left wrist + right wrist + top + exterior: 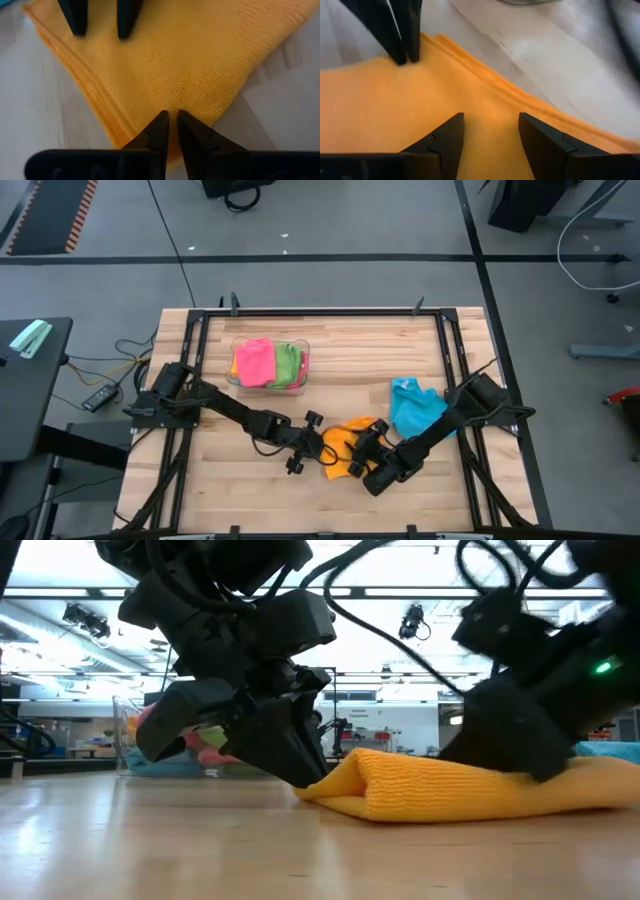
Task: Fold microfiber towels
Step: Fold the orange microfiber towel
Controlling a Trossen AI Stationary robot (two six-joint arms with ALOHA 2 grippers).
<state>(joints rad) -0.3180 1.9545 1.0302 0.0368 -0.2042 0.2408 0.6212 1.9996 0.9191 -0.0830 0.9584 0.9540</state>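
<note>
4 towels (pixel 348 446): orange, blue, pink, green.

Colour survey: bright cloths, dark arms, pale wood.

The orange-yellow towel (pixel 345 448) shows a plain, even weave, unpatterned in both wrist views. A blue towel (pixel 412 409) is plain turquoise. Inside the clear bin (pixel 237 379) lie a pink towel (pixel 254 362) and a green towel (pixel 288 364), both plain. The left gripper (pixel 322 446) and right gripper (pixel 358 452) are black. The table (pixel 340 345) is light wood with faint plank seams, framed in black.
</note>
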